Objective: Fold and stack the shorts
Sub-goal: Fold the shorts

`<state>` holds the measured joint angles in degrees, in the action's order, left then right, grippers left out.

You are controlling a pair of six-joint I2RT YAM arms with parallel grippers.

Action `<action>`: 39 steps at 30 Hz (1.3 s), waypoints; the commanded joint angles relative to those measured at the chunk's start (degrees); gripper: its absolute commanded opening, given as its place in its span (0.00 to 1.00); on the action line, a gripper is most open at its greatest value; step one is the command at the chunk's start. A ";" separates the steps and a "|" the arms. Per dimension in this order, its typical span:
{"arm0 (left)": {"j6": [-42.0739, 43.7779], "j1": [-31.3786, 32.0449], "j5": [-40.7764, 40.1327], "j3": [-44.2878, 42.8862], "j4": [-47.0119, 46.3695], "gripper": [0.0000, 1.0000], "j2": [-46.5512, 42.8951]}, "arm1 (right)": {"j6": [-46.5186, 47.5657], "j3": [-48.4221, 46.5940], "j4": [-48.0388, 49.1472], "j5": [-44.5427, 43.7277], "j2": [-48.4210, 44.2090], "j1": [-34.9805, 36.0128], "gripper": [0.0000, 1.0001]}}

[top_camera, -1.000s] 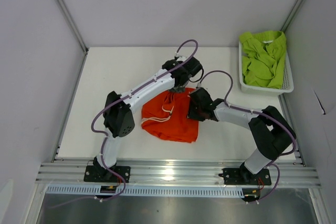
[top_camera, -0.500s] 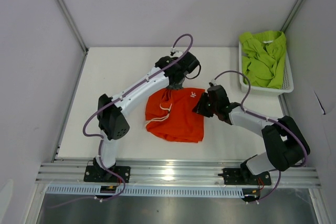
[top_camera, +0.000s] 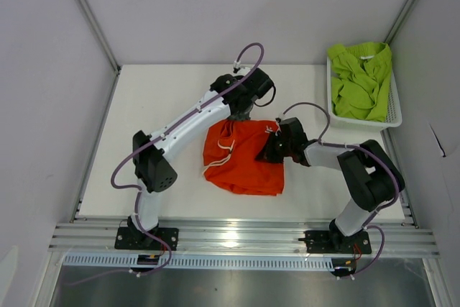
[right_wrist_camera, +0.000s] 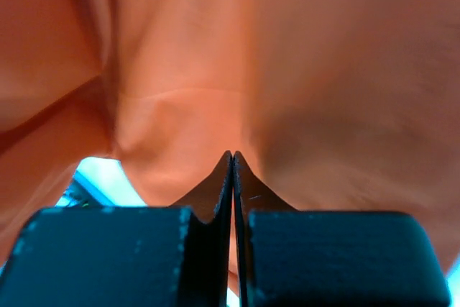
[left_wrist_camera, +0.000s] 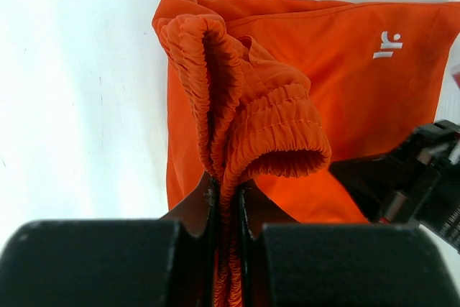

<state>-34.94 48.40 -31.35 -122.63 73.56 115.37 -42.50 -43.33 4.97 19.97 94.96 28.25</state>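
Shorts (top_camera: 244, 167), orange-red, waistband left, legs right, long axis roughly crosswise.

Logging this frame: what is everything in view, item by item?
orange shorts: one pair, orange-red, bunched mid-table between the arms
drawstring: one, white, lying on the orange shorts
logo: one, small, white, on the orange shorts
green shorts: one pair, lime green, crumpled inside the basket
basket: one, white plastic mesh, far right corner of the table
table: one, white, enclosed by pale walls
arms: two, white with black joints and purple cables, bases at the near edge
left gripper: one, black, shut on the elastic waistband of the orange shorts
right gripper: one, black, shut and empty over the right part of the orange shorts
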 commanded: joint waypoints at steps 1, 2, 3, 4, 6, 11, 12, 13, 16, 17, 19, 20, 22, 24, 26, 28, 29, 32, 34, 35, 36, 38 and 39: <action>0.13 0.82 -1.95 -2.79 0.70 0.00 -2.26 | -3.37 -1.05 11.77 10.68 2.24 -0.13 0.00; 0.13 0.82 -2.39 -2.79 0.88 0.00 -2.52 | -4.25 -2.27 13.29 15.58 4.16 -0.04 0.00; 0.22 0.82 -2.66 -2.53 0.97 0.00 -2.78 | -5.30 -3.33 14.00 17.37 4.88 0.22 0.00; 0.31 0.82 -2.92 -2.44 1.15 0.00 -3.04 | -5.57 -4.30 14.27 19.13 5.76 0.92 0.00; 0.83 0.73 -3.62 -2.62 1.41 0.00 -3.75 | -5.58 -7.36 12.97 22.55 7.69 1.72 0.00; 2.24 0.55 -4.24 -3.14 1.50 0.00 -4.63 | -6.54 -11.33 10.23 26.43 11.38 3.74 0.00; 2.33 0.47 -4.24 -3.23 1.50 0.00 -4.72 | -6.89 -11.77 10.49 27.22 12.26 3.92 0.00; 2.50 0.38 -4.24 -3.23 1.59 0.00 -4.63 | -7.76 -12.91 11.02 29.58 14.18 4.18 0.00; 2.77 -0.06 -4.59 -2.71 1.85 0.00 -4.63 | -9.00 -16.06 10.94 33.63 18.49 5.76 0.00; 2.77 -0.15 -4.68 -2.62 1.85 0.00 -4.72 | -9.18 -16.87 10.67 34.17 19.47 6.11 0.00; 2.68 -0.41 -5.03 -2.27 2.03 0.00 -5.07 | -9.00 -18.36 9.62 34.96 21.92 7.34 0.00; 3.03 -0.67 -5.12 -1.83 2.03 0.00 -5.42 | -9.35 -19.24 9.79 35.14 22.72 7.95 0.00; 3.38 -0.94 -5.38 -1.56 1.76 0.00 -5.86 | -9.44 -20.56 8.92 35.49 24.30 8.40 0.00; 4.00 -1.29 -5.56 -0.86 1.67 0.00 -6.91 | -10.23 -22.76 9.52 36.46 27.03 9.19 0.00; 5.14 -1.56 -5.56 -0.60 1.50 0.00 -7.53 | -11.02 -24.16 9.97 36.63 28.61 9.80 0.00; 5.67 -1.91 -5.74 -0.16 1.32 0.00 -8.41 | -12.78 -26.36 11.02 36.81 30.98 10.85 0.00; 6.28 -2.26 -5.82 0.02 1.24 0.00 -8.93 | -13.30 -27.41 11.02 36.81 32.64 11.21 0.00; 7.25 -2.87 -5.91 0.99 0.89 0.00 -9.81 | -15.59 -30.93 11.64 36.99 34.94 12.97 0.00; 7.69 -3.66 -5.56 2.30 0.45 0.00 -10.69 | -18.13 -32.95 13.39 36.99 37.05 14.02 0.00; 8.74 -3.93 -5.39 2.92 -0.51 0.00 -11.13 | -19.19 -33.57 14.27 37.16 37.75 14.37 0.00; 9.09 -4.36 -5.21 3.88 -0.87 0.00 -11.57 | -20.42 -34.09 16.62 37.34 38.45 14.64 0.00; 9.97 -4.98 -5.38 5.63 -1.40 0.00 -12.80 | -23.40 -36.28 18.14 37.51 40.39 15.60 0.00; 10.33 -5.68 -5.38 6.86 -2.18 0.00 -13.15 | -23.94 -37.25 18.75 37.43 40.92 15.96 0.00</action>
<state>-27.66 44.16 -34.79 -117.75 74.30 106.52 -60.99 -77.08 19.73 56.03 133.32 42.85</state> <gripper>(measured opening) 0.100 0.003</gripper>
